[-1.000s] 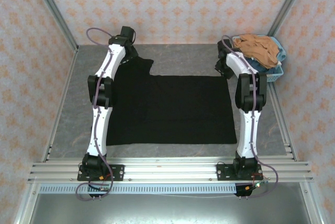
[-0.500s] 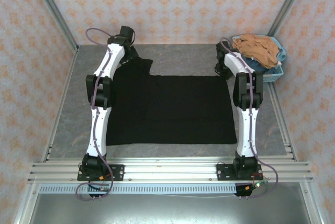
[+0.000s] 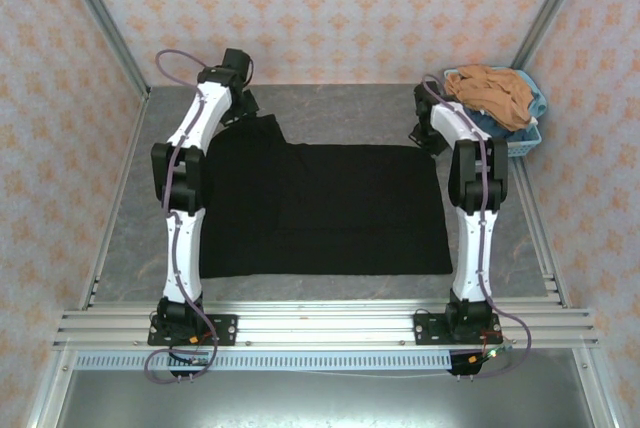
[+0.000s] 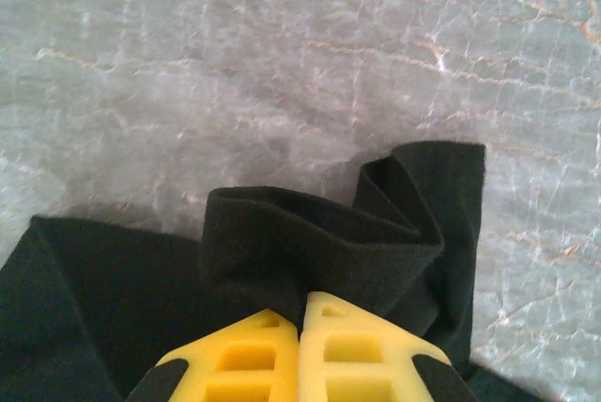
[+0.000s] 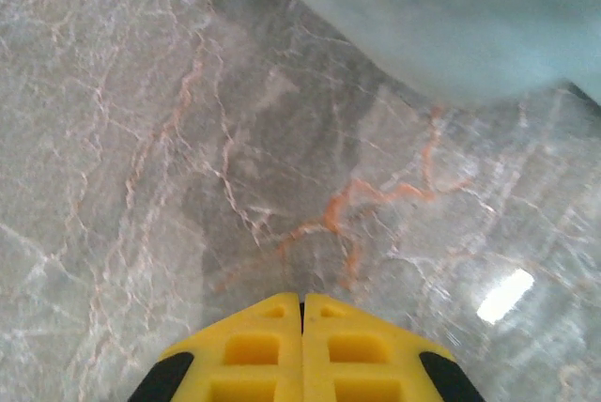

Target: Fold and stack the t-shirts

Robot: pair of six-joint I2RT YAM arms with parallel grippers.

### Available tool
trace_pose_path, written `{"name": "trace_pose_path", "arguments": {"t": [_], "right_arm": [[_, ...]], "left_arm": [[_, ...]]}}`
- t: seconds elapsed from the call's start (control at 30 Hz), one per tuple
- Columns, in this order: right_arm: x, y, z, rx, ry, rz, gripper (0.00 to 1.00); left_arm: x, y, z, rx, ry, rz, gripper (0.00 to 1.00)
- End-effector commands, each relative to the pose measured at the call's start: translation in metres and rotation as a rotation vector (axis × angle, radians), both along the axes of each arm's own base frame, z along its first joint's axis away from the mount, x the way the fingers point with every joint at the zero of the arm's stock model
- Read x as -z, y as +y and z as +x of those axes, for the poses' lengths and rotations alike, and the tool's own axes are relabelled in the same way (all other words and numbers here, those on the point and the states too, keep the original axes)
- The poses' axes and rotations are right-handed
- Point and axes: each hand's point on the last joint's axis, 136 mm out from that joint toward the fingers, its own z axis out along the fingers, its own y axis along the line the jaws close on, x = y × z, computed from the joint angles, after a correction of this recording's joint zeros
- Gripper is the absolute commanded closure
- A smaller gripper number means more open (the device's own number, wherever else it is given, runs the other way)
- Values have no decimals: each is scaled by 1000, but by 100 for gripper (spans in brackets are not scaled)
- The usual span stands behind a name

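Black t-shirt: one, spread flat mid-table, far-left sleeve bunched up
Basket: one, light blue, far right corner; holds a heap of garments, tan on top, blue beneath
Table: grey marble; bare strips along the far side between the grippers, down the left side, and a narrow one past the near hem
Arms: two, both stretched toward the far side; left arm along the shirt's left edge, right arm along its right edge
Left gripper: yellow fingers clamped on a raised fold of the sleeve
Right gripper: fingers pressed together, nothing seen between them, over bare marble near the shirt's far right corner
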Motion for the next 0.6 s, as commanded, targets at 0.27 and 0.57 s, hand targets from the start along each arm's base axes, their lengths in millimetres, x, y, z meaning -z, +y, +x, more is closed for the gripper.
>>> {"name": "trace_pose_path", "arguments": {"t": [0.27,0.57], "right_arm": [[-59,-2,-11,-35,-115,-4,100],[-71,6,-46,-58,-94,50,100]], "left_arm": [[-63,6,-40,20,-91,43,100],[-77,14,-111,36,-67,105,100]]}}
